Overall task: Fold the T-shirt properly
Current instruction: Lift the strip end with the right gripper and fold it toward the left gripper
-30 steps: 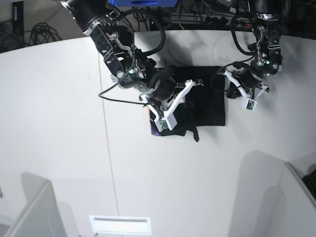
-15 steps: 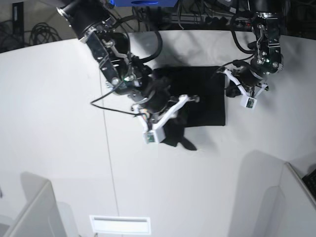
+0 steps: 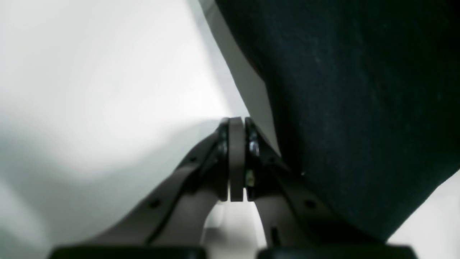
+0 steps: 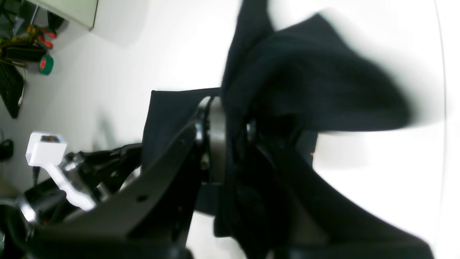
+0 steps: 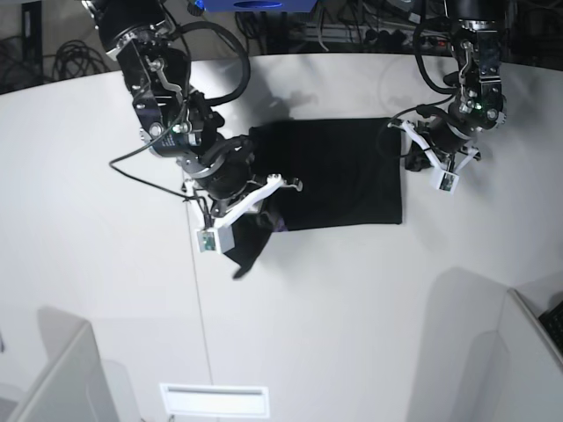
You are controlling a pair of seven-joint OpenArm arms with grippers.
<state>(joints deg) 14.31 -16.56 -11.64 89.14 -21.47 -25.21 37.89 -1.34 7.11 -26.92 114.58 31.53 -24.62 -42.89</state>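
No text, label, brand, number or sign can be read in any of the three views.

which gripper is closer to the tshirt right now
Right. The right gripper is clamped on the T-shirt, lifting a bunch off its edge; the left gripper, shut, sits just beside the opposite edge.
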